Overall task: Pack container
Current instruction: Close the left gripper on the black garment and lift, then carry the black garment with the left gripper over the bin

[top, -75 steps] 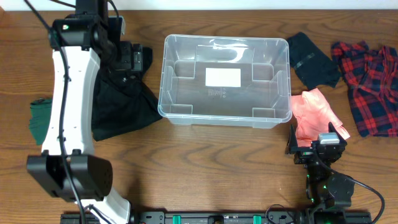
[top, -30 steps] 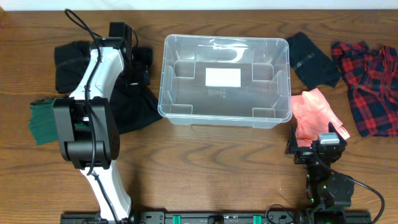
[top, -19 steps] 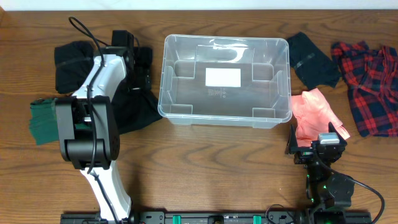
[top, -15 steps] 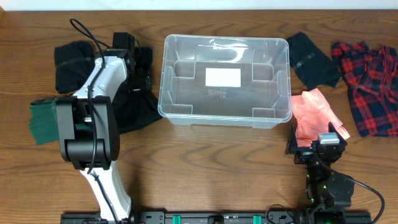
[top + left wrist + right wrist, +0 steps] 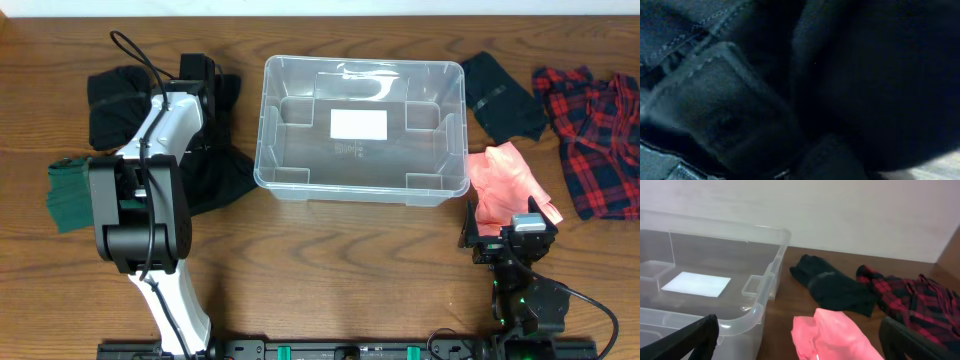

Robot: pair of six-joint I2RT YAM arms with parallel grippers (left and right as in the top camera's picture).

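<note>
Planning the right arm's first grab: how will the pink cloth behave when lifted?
Probably floppy: the pink cloth lies crumpled in soft folds, so it should sag and trail from a pinch. Likely light, since it looks thin; unlikely to roll.

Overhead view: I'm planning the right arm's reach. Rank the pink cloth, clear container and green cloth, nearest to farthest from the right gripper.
1. Pink cloth, just ahead of the right gripper.
2. Container, mid-table.
3. Green cloth, far left.

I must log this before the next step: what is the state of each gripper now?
Left gripper: buried in the black cloth; cannot tell if closed.
Right gripper: open, holding nothing.
</note>
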